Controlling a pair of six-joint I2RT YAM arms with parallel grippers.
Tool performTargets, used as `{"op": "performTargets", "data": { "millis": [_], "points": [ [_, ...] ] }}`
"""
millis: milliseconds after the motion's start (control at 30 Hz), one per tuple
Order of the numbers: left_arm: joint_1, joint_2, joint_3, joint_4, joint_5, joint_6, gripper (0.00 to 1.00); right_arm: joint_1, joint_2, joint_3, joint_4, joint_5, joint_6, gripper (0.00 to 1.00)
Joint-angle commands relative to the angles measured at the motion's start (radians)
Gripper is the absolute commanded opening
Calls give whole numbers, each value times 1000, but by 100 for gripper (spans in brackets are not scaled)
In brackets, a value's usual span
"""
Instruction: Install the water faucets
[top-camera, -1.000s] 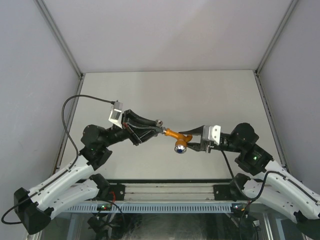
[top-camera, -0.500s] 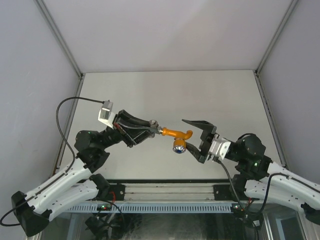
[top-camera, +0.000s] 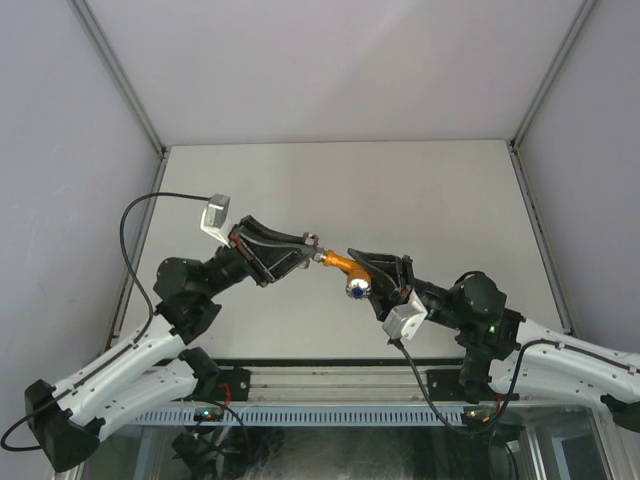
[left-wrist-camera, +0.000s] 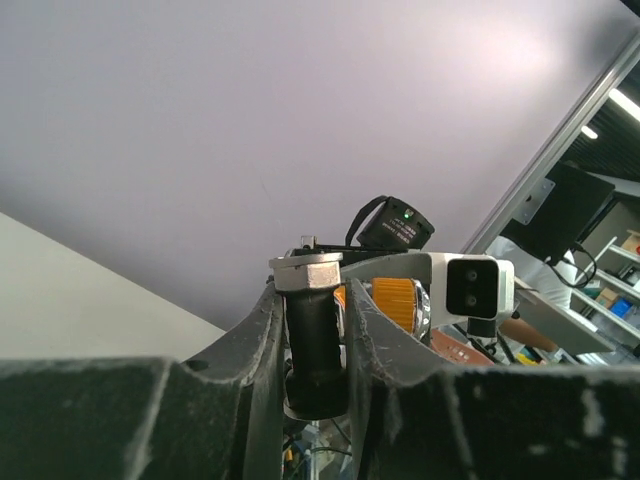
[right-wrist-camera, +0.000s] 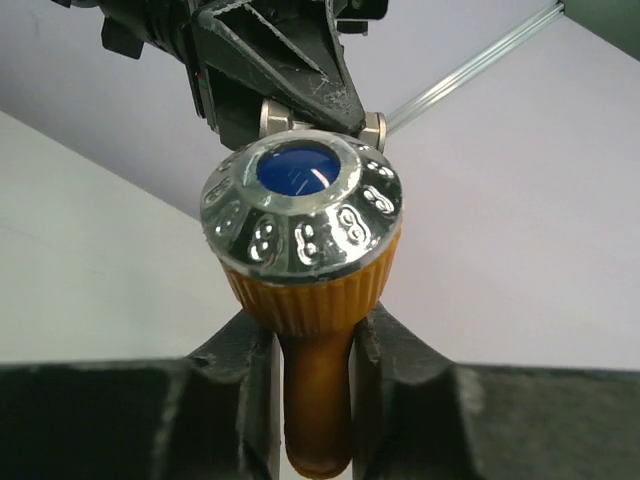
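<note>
The water faucets hang in mid-air between my two arms, above the table. The orange tap body (top-camera: 343, 265) (right-wrist-camera: 312, 400) carries a chrome knob (top-camera: 357, 289) (right-wrist-camera: 300, 215) with a blue centre, and my right gripper (top-camera: 368, 272) (right-wrist-camera: 312, 335) is shut on its orange stem just below the knob. My left gripper (top-camera: 303, 251) (left-wrist-camera: 313, 300) is shut on a black stem (left-wrist-camera: 314, 345) topped by a grey hex fitting (left-wrist-camera: 305, 272) (top-camera: 313, 243), which the orange body joins from the side. The joint itself shows as a metal fitting between the left fingertips and the orange body.
The pale table (top-camera: 400, 190) lies below, bounded by grey walls at the left, back and right. A black cable (top-camera: 150, 205) loops from the left wrist camera. The right wrist camera housing (left-wrist-camera: 470, 285) shows beyond the left fingers.
My right gripper let go of the orange tap, opened wide and drew back, then rolled over and shut on it again. The left gripper kept its hold and shifted slightly.
</note>
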Motion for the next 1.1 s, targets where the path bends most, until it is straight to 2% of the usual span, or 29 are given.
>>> {"op": "performTargets", "data": {
  "millis": [0,167,300,333,367,500,533,600,633,733,800,1067],
  "points": [
    [-4,2,-16,54,50,61,0,-5,-18,63,31,-25,164,2],
    [-4,22,-10,83,111,73,0,-88,-17,102,2,-115,395,0],
    [-4,46,13,85,175,56,2,-166,-23,104,25,-176,511,0],
    [-4,51,18,84,184,41,9,-177,-24,107,16,-182,512,0],
    [-4,55,23,83,191,29,20,-178,-24,111,3,-185,501,0],
    [-4,63,23,83,186,-2,34,-170,-29,111,-25,-171,447,0],
    [-4,65,24,82,184,-5,34,-167,-28,111,-25,-157,448,0],
    [-4,67,27,82,198,9,33,-171,-25,121,-24,-135,497,0],
    [-4,67,27,82,205,24,29,-180,-23,130,-25,-128,543,0],
    [-4,64,29,81,239,82,9,-230,-10,162,-37,-180,716,0],
    [-4,59,31,77,264,136,1,-271,-2,178,-50,-256,816,0],
    [-4,35,43,43,357,394,0,-458,49,243,-95,-426,1357,0]
  ]
}}
